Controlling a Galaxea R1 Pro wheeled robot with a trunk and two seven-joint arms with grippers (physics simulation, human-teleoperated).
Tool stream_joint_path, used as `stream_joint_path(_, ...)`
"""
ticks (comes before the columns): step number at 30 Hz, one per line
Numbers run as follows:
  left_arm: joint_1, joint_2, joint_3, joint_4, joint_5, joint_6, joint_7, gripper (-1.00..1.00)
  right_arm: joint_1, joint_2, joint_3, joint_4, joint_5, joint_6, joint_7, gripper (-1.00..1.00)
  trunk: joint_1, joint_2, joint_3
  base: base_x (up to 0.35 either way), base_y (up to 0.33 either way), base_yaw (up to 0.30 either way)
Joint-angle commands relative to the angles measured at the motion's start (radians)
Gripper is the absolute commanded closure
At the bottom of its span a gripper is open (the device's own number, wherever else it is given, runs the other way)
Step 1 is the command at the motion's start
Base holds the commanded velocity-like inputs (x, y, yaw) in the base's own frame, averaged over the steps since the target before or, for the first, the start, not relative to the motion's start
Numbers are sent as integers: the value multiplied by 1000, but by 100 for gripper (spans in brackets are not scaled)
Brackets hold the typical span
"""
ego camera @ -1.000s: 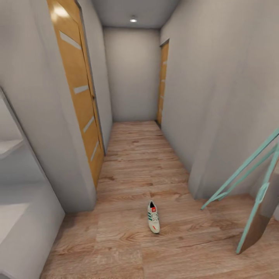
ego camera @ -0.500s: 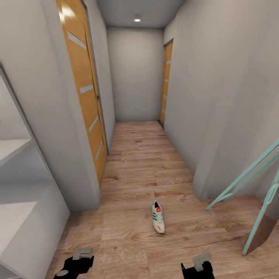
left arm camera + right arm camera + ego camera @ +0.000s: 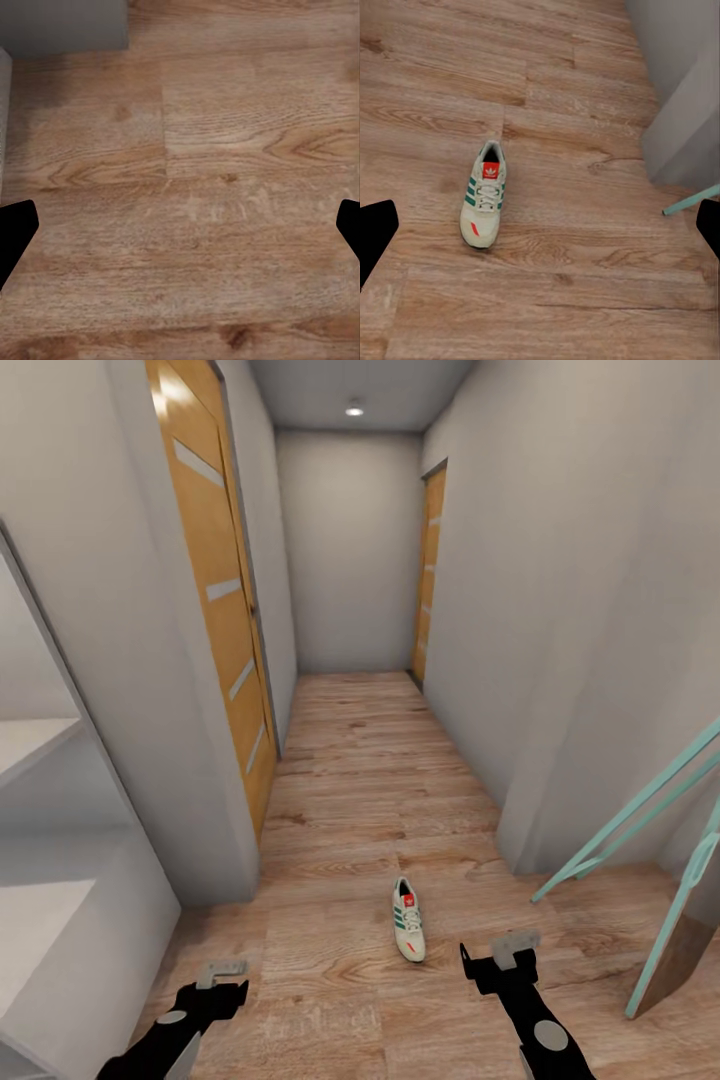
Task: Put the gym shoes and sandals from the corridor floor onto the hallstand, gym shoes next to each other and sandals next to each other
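Left gripper (image 3: pixel 222 968) hovers over bare corridor floor (image 3: pixel 340 960), jaws spread wide, nothing held. One gym shoe (image 3: pixel 408 918) lies mid-floor, between both grippers and slightly ahead. Right gripper (image 3: pixel 514 943), jaws equally spread and empty, sits just beside it.

A home corridor. Wood-plank floor (image 3: pixel 370 780) runs between grey walls (image 3: pixel 560 590), with orange doors (image 3: pixel 215 590) at left and far right. A ceiling light (image 3: pixel 354 409) glows at top centre.

Soft, even light fills the corridor; a ceiling spotlight (image 3: pixel 354 409) glows at top centre. Glare streaks the orange door (image 3: pixel 205 550) upper left. Walls bow toward the edges, and renders look slightly soft.
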Motion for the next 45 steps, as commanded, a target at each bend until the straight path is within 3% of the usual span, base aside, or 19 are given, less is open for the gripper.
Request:
stream_joint_path(1,0,0,2,-1,0,-3,-2,-100,-1,0,0,-6,8,0,1,-100,4,-8,-4,0,0,0)
stream_joint_path(5,2,3,2,-4,2,-2,-7,-100,-2,-2,-4,-21,9,1,1,-100,19,-36,-17,0,0,0)
stream_joint_path(11,3,6,2,-6,4,-2,-10,-100,-3,-12,-54,-29,8,0,2,-100,42,-78,-35,0,0,0)
stream_joint_path(12,4,6,3,-7,5,-3,-11,-100,-3,-15,-79,-31,7,0,2,-100,46,-85,-39,0,0,0)
stream_joint_path(15,4,7,4,-7,5,-3,-11,-100,-3,-16,-91,-38,6,0,2,-100,58,-106,-48,0,0,0)
stream_joint_path(45,4,7,6,-7,5,-3,-11,-100,-3,-15,-99,-90,6,-2,1,-100,173,-316,-142,0,0,0)
